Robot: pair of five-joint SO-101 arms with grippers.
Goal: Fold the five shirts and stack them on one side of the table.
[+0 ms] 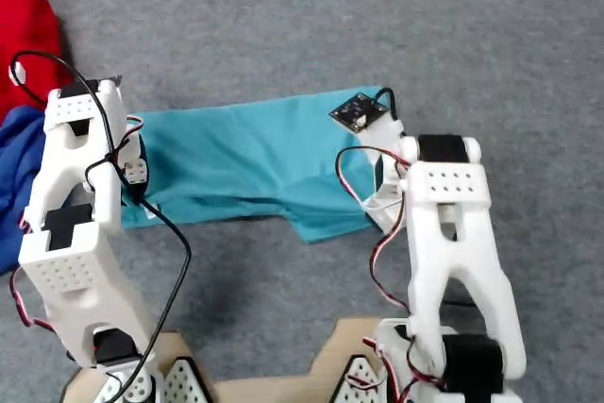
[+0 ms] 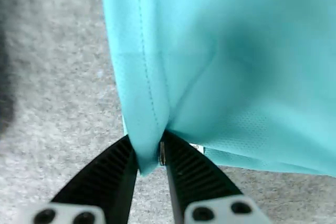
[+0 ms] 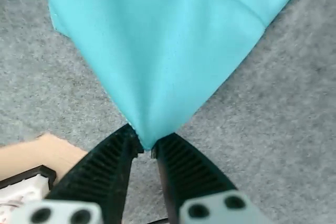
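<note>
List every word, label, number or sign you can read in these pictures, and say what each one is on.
There is no legible text.
The white tag peeking out at the edge of the teal shirt is mostly hidden, so nothing on it can be read.
The dark board on an arm's wrist has marks, if any, too small to read.

The right claw (image 3: 146, 148) pinches a corner of the teal shirt (image 3: 168, 51) between its black ribbed fingers (image 3: 184, 169), which stand almost together with only cloth in the gap. From that pinch the fabric fans out wide (a crease line crosses it) above the grey bench (image 3: 283, 108). A tan board (image 3: 39, 150) lies beside the claw.
</note>
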